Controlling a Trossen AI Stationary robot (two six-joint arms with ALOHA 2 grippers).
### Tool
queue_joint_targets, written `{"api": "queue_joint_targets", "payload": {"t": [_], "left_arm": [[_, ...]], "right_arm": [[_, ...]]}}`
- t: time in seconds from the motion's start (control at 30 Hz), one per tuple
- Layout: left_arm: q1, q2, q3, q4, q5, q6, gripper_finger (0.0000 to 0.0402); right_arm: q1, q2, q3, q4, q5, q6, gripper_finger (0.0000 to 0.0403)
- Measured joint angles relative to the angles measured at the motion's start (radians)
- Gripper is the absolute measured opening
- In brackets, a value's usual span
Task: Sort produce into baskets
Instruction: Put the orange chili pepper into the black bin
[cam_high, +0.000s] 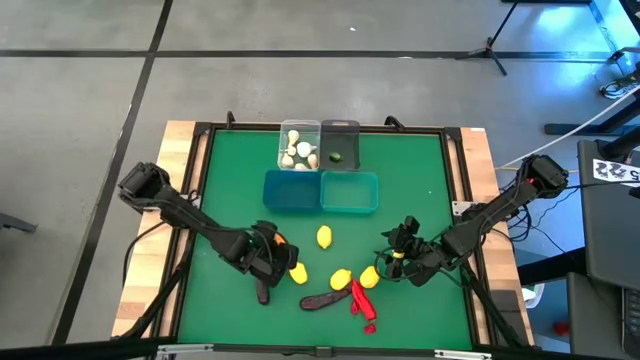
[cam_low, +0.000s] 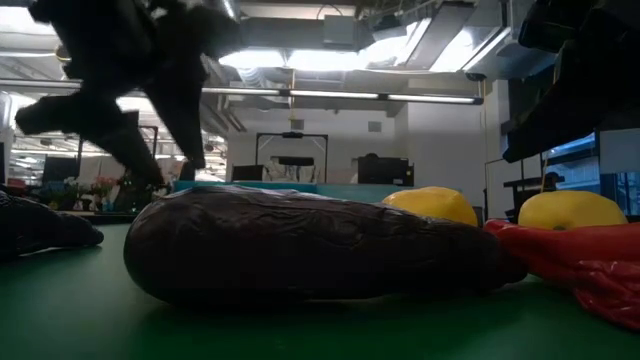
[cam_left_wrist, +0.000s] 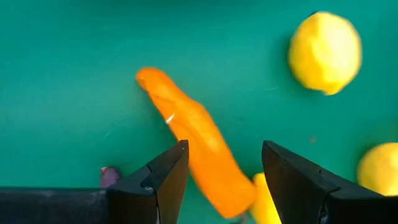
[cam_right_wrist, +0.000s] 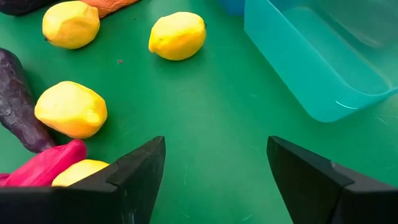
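Eggplant (cam_low: 310, 245) lies closest to the low camera, flat on the worktop (cam_high: 230, 180) amid lemons and chilies. My left hand (cam_left_wrist: 224, 171) hangs half open over the carrot (cam_left_wrist: 193, 140), fingers either side and not yet touching, since I judge it my next pick. My right hand (cam_right_wrist: 214, 165) waits wide and empty near the lemons (cam_right_wrist: 177, 35), just beside the teal basket (cam_right_wrist: 311, 56), an easy drop from there.

A white label with a printed "5" at the right edge of the high view
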Motion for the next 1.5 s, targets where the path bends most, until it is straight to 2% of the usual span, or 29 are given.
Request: {"api": "queue_joint_targets", "payload": {"t": [0.23,0.43,0.77,1.13,1.27,1.5], "left_arm": [[0.01,0.052,-0.001,-0.004,0.035,-0.017,0.0198],[0.035,0.053,-0.001,-0.004,0.038,0.023,0.0198],[0.088,0.052,-0.001,-0.004,0.103,0.041,0.0198],[0.098,0.052,-0.001,-0.004,0.141,0.108,0.0198],[0.097,0.052,-0.001,0.006,0.167,0.114,0.0213],[0.111,0.057,-0.001,0.006,0.178,0.106,0.0265]], "right_arm": [[0.0,0.0,0.0,-0.001,0.0,0.0,0.028],[0.0,0.0,0.0,-0.002,0.0,0.0,0.028],[0.0,0.0,0.0,-0.001,0.0,0.0,0.028],[0.0,0.0,0.0,0.0,0.0,0.0,0.028],[0.0,0.0,0.0,0.0,0.0,0.0,0.028],[0.0,0.0,0.0,0.0,0.0,0.0,0.028]]}}
